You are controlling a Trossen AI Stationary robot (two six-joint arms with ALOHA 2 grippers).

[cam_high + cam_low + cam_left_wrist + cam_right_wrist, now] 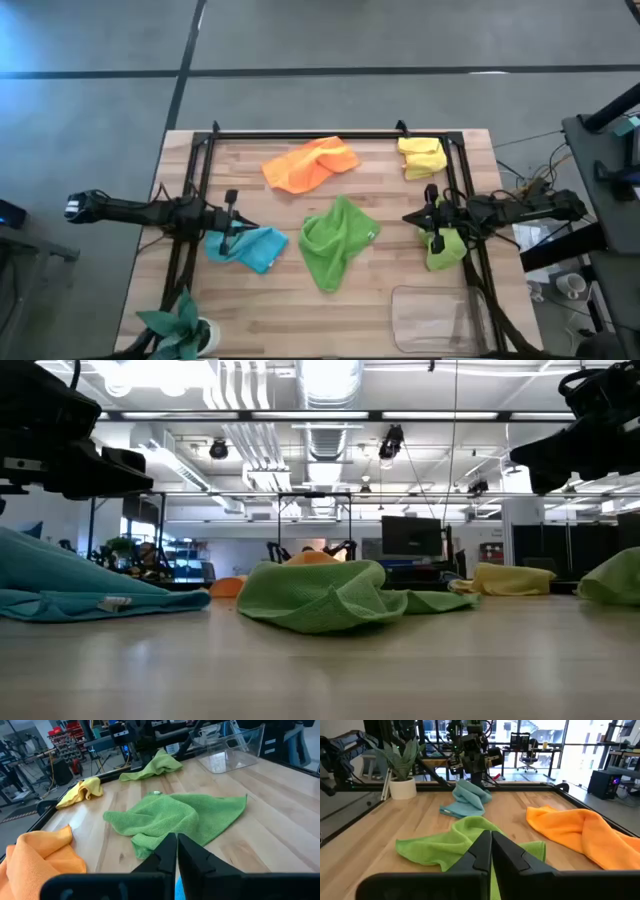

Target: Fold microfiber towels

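Five towels lie crumpled on the wooden table: an orange one (310, 163) at the far middle, a yellow one (422, 157) at the far right, a green one (335, 240) in the middle, a light blue one (250, 247) at the left and a yellow-green one (445, 248) at the right. My left gripper (243, 224) is shut and hangs above the light blue towel, pointing at the green towel (175, 817). My right gripper (412, 217) is shut and hangs above the yellow-green towel, facing the green towel (455, 837). Both are clear of the cloths.
A clear plastic tray (440, 315) stands at the near right corner. A small potted plant (180, 325) stands at the near left corner. A black frame (330, 135) runs along the table's far edge and sides. Bare wood shows between the green towel and the near edge.
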